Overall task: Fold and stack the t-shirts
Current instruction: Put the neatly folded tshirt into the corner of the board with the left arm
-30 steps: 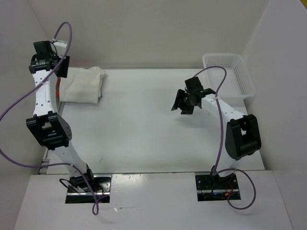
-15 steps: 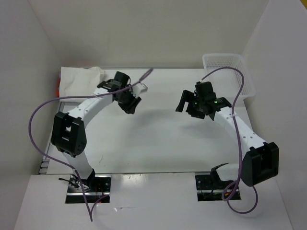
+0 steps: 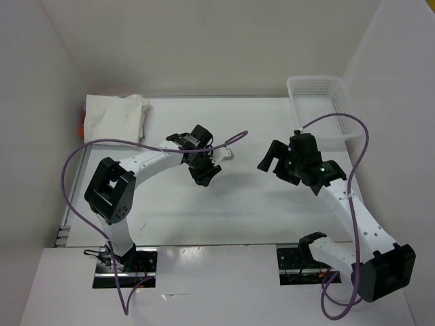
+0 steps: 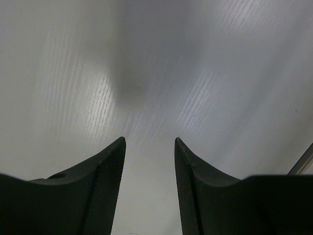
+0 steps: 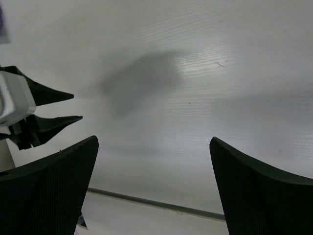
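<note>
left gripper (image 4: 149, 142): has swung from the shirt pile to the middle of the counter (image 3: 204, 210), jaws partly spread, empty | right gripper (image 5: 154, 142): shifted slightly nearer, jaws spread wide, empty | t-shirts (image 3: 114, 119): folded pile, off-white on top, orange edge showing, far-left corner, unmoved

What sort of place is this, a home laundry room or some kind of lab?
Most likely a robot lab test bench: a left arm and right arm stand at a white table boxed in by plain white panels, with a folded off-white t-shirt and a mesh basket on it.
</note>
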You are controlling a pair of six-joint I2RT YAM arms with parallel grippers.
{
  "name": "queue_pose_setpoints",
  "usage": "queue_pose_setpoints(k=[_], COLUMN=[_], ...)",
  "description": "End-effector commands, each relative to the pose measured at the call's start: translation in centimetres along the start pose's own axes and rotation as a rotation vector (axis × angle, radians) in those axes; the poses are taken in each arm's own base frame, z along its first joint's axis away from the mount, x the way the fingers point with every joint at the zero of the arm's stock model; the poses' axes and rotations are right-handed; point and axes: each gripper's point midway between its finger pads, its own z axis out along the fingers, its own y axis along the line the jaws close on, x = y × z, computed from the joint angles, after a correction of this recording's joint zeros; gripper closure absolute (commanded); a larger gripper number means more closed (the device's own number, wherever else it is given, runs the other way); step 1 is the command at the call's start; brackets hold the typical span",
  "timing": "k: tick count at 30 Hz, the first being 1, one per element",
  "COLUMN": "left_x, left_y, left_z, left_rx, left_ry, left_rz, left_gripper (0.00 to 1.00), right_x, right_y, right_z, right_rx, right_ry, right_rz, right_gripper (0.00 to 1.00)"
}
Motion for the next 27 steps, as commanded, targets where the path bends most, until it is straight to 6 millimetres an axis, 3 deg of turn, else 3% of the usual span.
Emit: queue_pose_setpoints(k=[1,11,27], left_x=[-0.1,1.3,1.5], left_y=[-0.7,-1.5,-1.8], left_z=[0.8,1.5,1.7], left_rx=[0.026,-0.006,0.002], left_ry=[-0.007,0.049,0.058], left_rz=[0.02,0.061,0.085], left_gripper=[0.48,0.47,0.47], right_x=[-0.9,-0.4,-0.6], right_y=[0.3,0.3,0.7], right_z=[-1.7,-1.8,-2.3], right_rx=[-0.026,-0.037,-0.068], right_ry=[-0.068,-0.063,-0.085], right_rz=[0.037,0.055,0.053], right_gripper=[0.01,0.01,0.01])
